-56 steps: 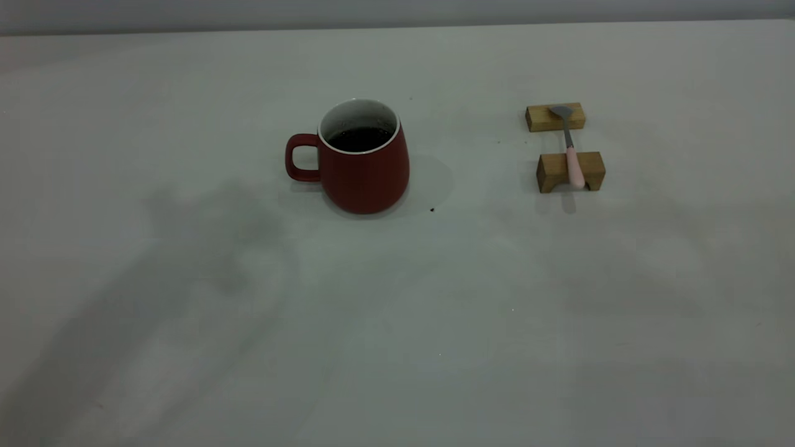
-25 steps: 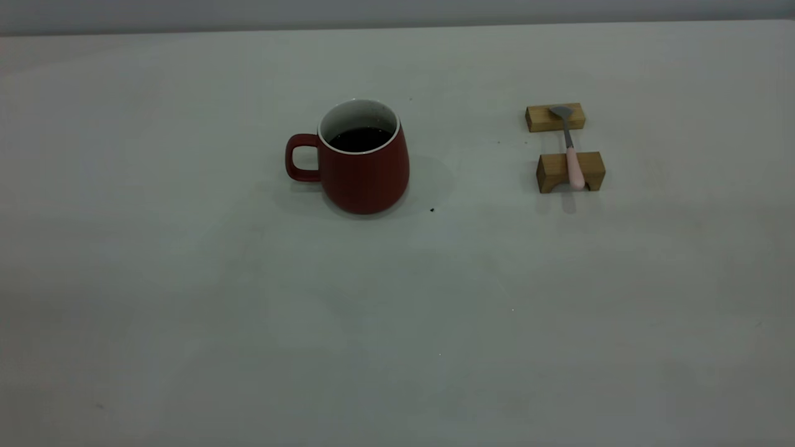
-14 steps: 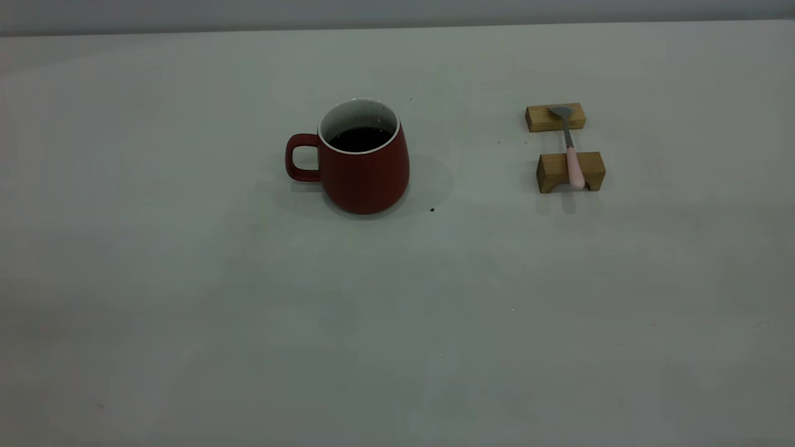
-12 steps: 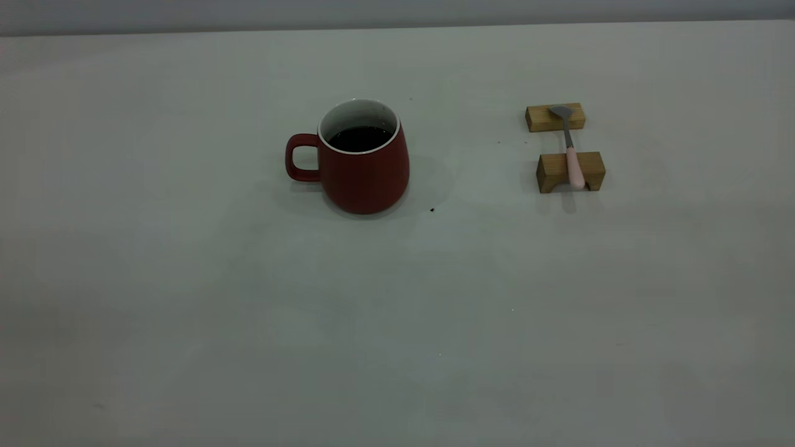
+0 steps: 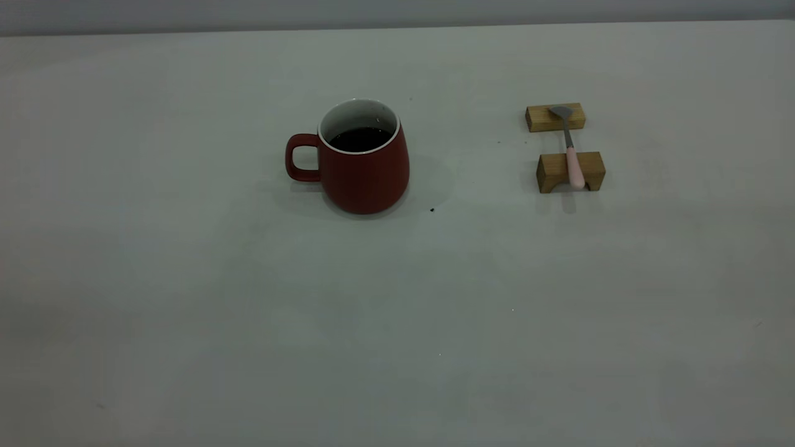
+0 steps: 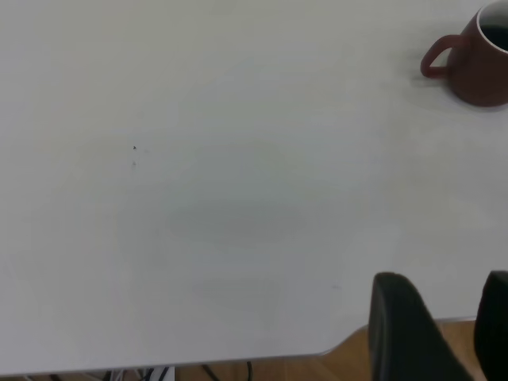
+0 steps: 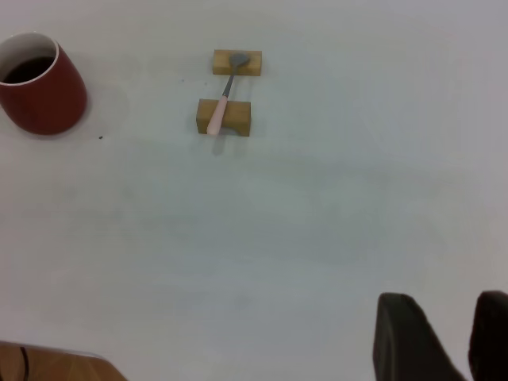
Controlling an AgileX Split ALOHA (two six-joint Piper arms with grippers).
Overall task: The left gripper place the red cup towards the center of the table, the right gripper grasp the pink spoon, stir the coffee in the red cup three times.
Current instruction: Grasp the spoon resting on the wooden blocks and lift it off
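Note:
The red cup (image 5: pixel 363 164) stands upright near the middle of the table (image 5: pixel 397 310), with its handle toward the left and dark coffee (image 5: pixel 360 138) inside. To its right the pink spoon (image 5: pixel 574 167) lies across two wooden blocks, bowl on the far one. No arm shows in the exterior view. In the left wrist view my left gripper (image 6: pixel 444 290) hangs open and empty over the table's near edge, far from the cup (image 6: pixel 480 67). My right gripper (image 7: pixel 440 305) is open and empty, well short of the spoon (image 7: pixel 223 103) and the cup (image 7: pixel 44 91).
The spoon rests on a far wooden block (image 5: pixel 540 118) and a near wooden block (image 5: pixel 549 172). A few dark specks dot the table, one (image 5: pixel 432 210) just right of the cup. The table edge and wooden floor (image 6: pixel 349 361) show below the left gripper.
A broad dark shadow over the table's front left 2.2 s ago has gone. Cup, spoon and blocks have not moved.

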